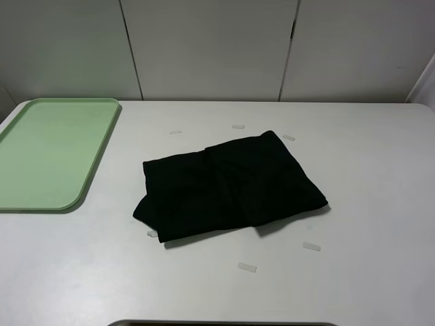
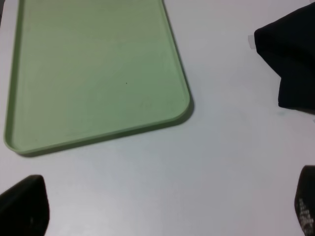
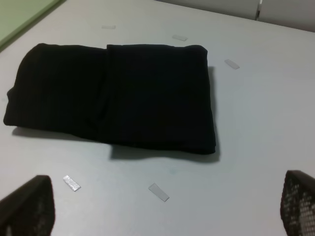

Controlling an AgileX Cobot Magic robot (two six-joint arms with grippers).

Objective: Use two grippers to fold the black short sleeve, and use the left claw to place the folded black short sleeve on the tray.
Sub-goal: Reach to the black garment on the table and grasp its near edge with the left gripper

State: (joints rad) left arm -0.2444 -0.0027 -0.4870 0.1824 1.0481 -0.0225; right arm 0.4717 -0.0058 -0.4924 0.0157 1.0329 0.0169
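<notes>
The black short sleeve (image 1: 231, 187) lies partly folded into a rough rectangle in the middle of the white table, lettering hidden; the right wrist view shows it whole (image 3: 118, 91). The pale green tray (image 1: 51, 153) rests at the table's left, holding nothing. Neither arm appears in the exterior high view. My left gripper (image 2: 165, 206) is open over bare table near a corner of the tray (image 2: 98, 73), with an edge of the shirt (image 2: 293, 59) off to one side. My right gripper (image 3: 162, 206) is open too, short of the shirt's near edge, holding nothing.
Several small clear tape strips (image 1: 247, 267) lie on the table around the shirt, two of them just ahead of the right gripper (image 3: 158, 192). White wall panels (image 1: 211, 47) run behind the table's far edge.
</notes>
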